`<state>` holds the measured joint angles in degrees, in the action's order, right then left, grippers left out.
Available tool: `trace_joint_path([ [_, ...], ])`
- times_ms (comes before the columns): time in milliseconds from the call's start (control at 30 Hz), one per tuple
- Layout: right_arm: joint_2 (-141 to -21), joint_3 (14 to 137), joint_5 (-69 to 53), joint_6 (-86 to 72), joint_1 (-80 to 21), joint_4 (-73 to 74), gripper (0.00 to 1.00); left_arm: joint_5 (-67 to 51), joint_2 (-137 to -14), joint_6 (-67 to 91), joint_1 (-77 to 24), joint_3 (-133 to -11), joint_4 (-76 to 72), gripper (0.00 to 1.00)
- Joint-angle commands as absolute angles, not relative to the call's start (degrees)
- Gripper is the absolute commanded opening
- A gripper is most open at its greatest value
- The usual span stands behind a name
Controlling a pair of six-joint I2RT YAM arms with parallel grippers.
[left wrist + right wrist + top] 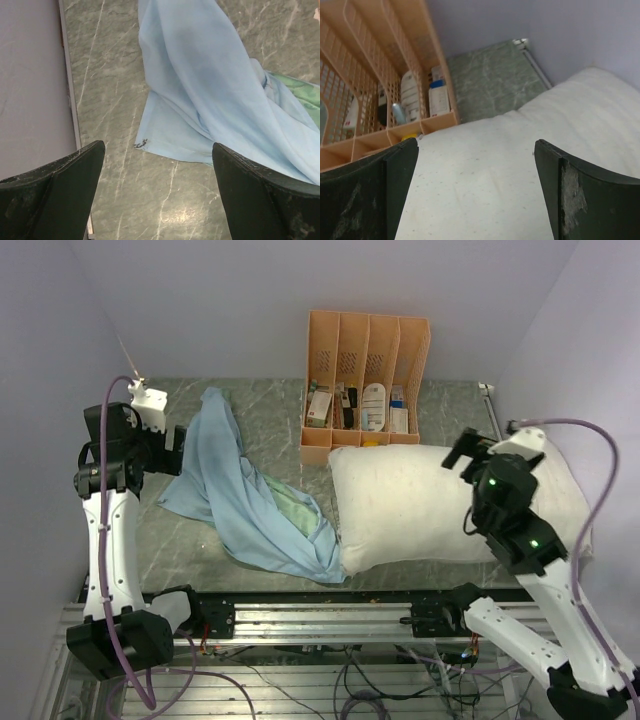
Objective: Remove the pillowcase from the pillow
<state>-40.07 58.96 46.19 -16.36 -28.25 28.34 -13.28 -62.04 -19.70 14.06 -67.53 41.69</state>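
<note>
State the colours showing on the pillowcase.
The pillowcase is mostly light blue, with some green showing; clearest in the top external view.

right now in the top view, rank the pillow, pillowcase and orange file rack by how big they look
1. pillow, clearly the largest.
2. pillowcase and orange file rack cover about the same area. The cloth is bunched up and the rack stands upright, so I won't rank one above the other.

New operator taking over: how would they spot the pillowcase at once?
Find the orange file rack at the back of the table. Left of it and nearer lies the pillowcase: limp, crumpled light-blue cloth showing a green patch, unlike the plump off-white pillow beside it.
</note>
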Motion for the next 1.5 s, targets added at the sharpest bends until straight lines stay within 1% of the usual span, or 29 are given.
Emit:
trace_joint_path([
  [0,-46.2,53.1,41.7,-14.1,-28.6,18.3,1.00,-17.4,-60.1,-15.6,14.6,-64.0,37.5,0.99],
  [67,-48.6,50.0,46.0,-15.0,-28.6,17.6,1.00,-18.0,-57.5,-14.0,14.5,-58.9,33.2,0.99],
  [167,-50.3,41.7,45.3,-10.9,-28.5,12.5,1.00,-18.7,-52.3,-11.9,14.5,-49.1,23.9,0.99],
  [300,-51.1,30.1,49.0,-14.5,-28.5,6.1,1.00,-19.6,-45.1,-8.4,14.5,-34.9,9.1,0.99],
  [400,-49.8,29.3,54.4,-20.4,-28.6,6.8,1.00,-21.7,-39.1,-6.9,14.6,-24.6,-1.1,0.99],
  [500,-46.4,24.9,57.1,-19.7,-28.6,2.4,1.00,-23.9,-34.5,-6.7,14.5,-17.1,-6.7,0.99],
  [533,-45.2,23.4,57.7,-20.1,-28.5,1.6,1.00,-23.8,-33.6,-7.7,14.5,-17.4,-4.5,0.99],
  [600,-43.0,20.7,61.2,-20.4,-28.6,0.8,1.00,-24.5,-33.3,-7.8,14.5,-17.2,-4.5,0.99],
  [767,-39.9,16.4,68.6,-32.0,-28.5,8.0,1.00,-25.3,-32.5,-4.7,14.6,-16.7,-3.3,0.99],
  [833,-40.1,16.0,67.8,-28.4,-28.6,5.3,1.00,-26.5,-30.5,-4.0,14.5,-14.1,-3.3,0.99],
  [933,-42.7,15.0,67.7,-28.7,-28.5,3.6,1.00,-21.6,-26.4,-0.4,14.5,-9.1,-8.4,1.00],
  [1000,-45.1,14.4,67.4,-25.8,-28.5,0.1,1.00,-20.8,-25.4,-1.2,14.6,-8.8,-7.1,0.94],
  [1033,-46.4,14.1,66.8,-24.8,-28.5,-1.2,1.00,-24.8,-25.5,-4.4,14.6,-9.4,-4.7,0.89],
  [1067,-47.5,13.8,66.2,-23.8,-28.5,-2.5,1.00,-28.4,-25.8,-5.5,14.6,-9.3,-5.1,0.86],
  [1167,-48.3,12.0,67.2,-22.1,-28.6,-6.3,1.00,-30.0,-29.0,-6.9,14.6,-10.0,-5.7,0.81],
  [1200,-47.8,11.0,66.9,-21.0,-28.6,-8.3,1.00,-28.1,-30.7,-6.0,14.6,-10.4,-6.6,0.98],
  [1300,-47.2,8.5,65.7,-17.8,-28.5,-13.8,1.00,-18.9,-37.5,-2.0,14.6,-12.0,-9.2,0.99],
  [1367,-48.9,7.7,65.7,-17.6,-28.5,-16.3,1.00,-16.9,-41.2,-1.1,14.7,-13.1,-9.8,0.99],
  [1467,-52.5,6.9,65.0,-16.6,-28.6,-20.2,1.00,-12.3,-41.3,1.1,14.7,-13.1,-9.8,0.99],
])
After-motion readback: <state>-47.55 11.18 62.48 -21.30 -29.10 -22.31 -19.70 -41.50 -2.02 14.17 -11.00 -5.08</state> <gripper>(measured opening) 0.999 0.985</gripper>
